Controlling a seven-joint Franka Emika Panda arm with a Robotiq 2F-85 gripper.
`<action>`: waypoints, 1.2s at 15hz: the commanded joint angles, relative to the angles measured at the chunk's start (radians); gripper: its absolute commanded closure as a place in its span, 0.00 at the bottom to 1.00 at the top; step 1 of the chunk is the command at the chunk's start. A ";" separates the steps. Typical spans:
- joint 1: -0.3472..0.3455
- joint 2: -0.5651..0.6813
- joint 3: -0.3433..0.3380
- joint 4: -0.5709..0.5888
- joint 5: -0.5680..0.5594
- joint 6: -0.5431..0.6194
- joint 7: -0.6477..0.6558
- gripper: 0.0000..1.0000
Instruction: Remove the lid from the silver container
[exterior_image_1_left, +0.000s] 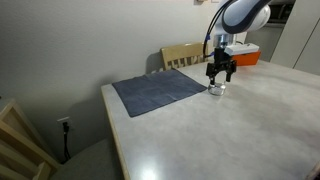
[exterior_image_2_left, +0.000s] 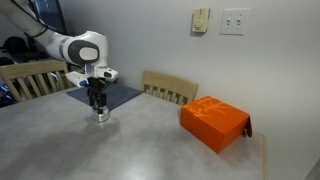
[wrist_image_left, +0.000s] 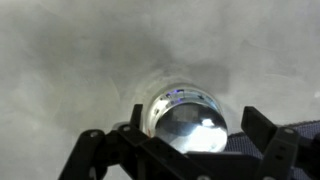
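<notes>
The silver container (wrist_image_left: 178, 98) is a small round shiny tin standing on the pale table, also visible in both exterior views (exterior_image_1_left: 217, 90) (exterior_image_2_left: 101, 117). Its lid (wrist_image_left: 192, 132) sits on top, a mirror-like disc reflecting light. My gripper (wrist_image_left: 195, 120) hangs straight above it, open, with one black finger on each side of the tin and no contact that I can see. In both exterior views the gripper (exterior_image_1_left: 220, 74) (exterior_image_2_left: 97, 103) points down just over the tin.
A dark grey cloth (exterior_image_1_left: 160, 91) (exterior_image_2_left: 118, 95) lies beside the tin. An orange box (exterior_image_1_left: 243, 56) (exterior_image_2_left: 214, 123) stands further off on the table. Wooden chairs (exterior_image_1_left: 183, 55) (exterior_image_2_left: 170, 88) stand at the table's edge by the wall.
</notes>
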 joint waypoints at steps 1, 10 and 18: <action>0.020 -0.031 -0.027 -0.050 -0.036 0.050 0.046 0.00; 0.029 -0.024 -0.035 -0.044 -0.060 0.057 0.101 0.43; 0.049 -0.047 -0.043 -0.077 -0.058 0.093 0.179 0.56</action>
